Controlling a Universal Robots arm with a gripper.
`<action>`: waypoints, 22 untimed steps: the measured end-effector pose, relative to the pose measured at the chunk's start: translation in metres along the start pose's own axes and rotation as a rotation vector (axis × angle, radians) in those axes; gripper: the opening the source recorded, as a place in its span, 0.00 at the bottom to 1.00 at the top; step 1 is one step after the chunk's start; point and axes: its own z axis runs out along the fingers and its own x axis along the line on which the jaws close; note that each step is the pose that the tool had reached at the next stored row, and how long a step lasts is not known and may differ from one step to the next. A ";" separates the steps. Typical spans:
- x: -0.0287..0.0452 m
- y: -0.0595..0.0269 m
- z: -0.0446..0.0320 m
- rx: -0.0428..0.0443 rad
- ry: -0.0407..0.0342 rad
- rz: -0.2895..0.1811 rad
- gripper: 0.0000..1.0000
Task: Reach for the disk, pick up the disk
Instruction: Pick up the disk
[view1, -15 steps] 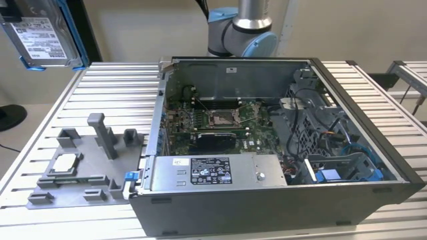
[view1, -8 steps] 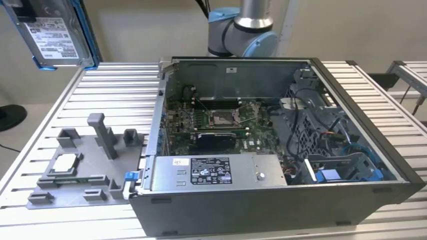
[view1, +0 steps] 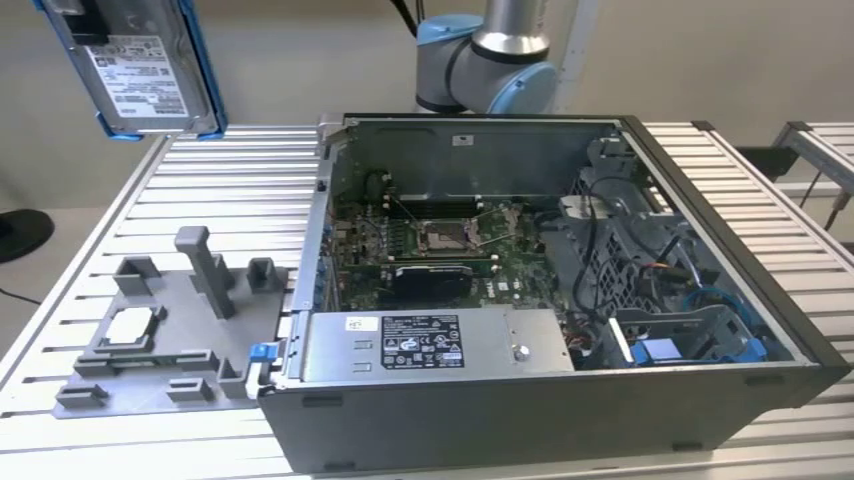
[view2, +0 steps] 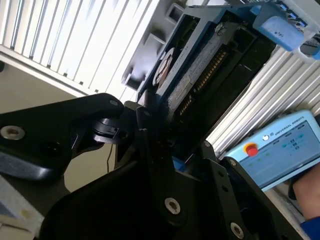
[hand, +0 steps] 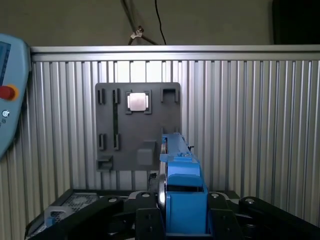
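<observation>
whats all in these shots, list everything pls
disk: 1, silver with blue bracket, up off the table at the exterior view's left
computer case: 1, grey, open, middle of the table
power supply box: 1, grey with black-and-white sticker, inside the case
fixture plate: 1, grey, flat on the table to the exterior view's left of the case
chip: 1, white-topped, in a pocket of the plate
table: 1, silver, slatted
teach pendant: 1, light blue with red button, beside the table
person's hand: 1, holding the pendant
arm: 1, grey and blue, behind the case
pincer: 1, black, shut on the disk
</observation>
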 end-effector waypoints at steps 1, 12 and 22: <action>-0.0001 -0.0027 -0.0001 -0.0001 0.0000 0.000 0.00; -0.0008 -0.0338 -0.0002 -0.0001 0.0001 0.000 0.00; -0.0015 -0.0635 -0.0003 -0.0001 0.0000 0.000 0.00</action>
